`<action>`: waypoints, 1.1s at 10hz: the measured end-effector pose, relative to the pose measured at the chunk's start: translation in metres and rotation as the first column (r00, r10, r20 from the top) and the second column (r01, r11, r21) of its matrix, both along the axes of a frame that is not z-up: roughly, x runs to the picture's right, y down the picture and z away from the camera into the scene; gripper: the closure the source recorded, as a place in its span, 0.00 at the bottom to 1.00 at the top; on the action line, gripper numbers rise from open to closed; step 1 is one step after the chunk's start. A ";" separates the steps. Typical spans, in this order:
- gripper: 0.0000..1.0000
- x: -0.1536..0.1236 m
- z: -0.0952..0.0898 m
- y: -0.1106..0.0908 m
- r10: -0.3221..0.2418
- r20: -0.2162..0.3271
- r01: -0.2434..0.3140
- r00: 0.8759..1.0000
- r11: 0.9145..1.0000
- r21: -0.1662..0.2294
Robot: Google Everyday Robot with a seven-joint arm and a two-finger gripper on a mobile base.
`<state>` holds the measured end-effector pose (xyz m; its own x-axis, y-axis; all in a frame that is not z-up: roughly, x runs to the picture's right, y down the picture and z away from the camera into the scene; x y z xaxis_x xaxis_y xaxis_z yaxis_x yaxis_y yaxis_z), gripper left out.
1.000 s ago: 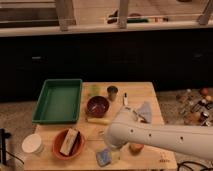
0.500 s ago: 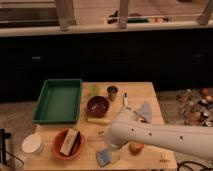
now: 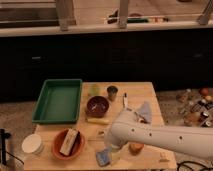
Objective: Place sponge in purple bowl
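The purple bowl (image 3: pixel 97 105) stands in the middle of the wooden table (image 3: pixel 150 95), just right of the green tray. A blue sponge-like block (image 3: pixel 104 158) lies at the table's front edge. My gripper (image 3: pixel 113 149) hangs from the white arm (image 3: pixel 165 139), which comes in from the lower right. The gripper is right over that block, well in front of the bowl. I cannot tell whether it touches the block. A flat yellow piece (image 3: pixel 97 120) lies just in front of the bowl.
A green tray (image 3: pixel 59 100) sits at the left. An orange bowl (image 3: pixel 56 150) holding a pale block stands at the front left, and a white cup (image 3: pixel 32 144) is beside it. A dark cup (image 3: pixel 112 92), a blue cloth (image 3: pixel 144 112) and an orange fruit (image 3: pixel 136 148) surround the arm.
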<state>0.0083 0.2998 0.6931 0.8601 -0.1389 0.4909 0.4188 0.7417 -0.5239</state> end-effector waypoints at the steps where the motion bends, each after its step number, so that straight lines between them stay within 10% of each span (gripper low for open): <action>1: 0.20 0.002 0.005 0.007 0.017 0.002 -0.017 1.000 1.000 -0.012; 11: 0.20 0.009 0.039 0.046 0.120 0.095 -0.108 0.988 0.987 -0.115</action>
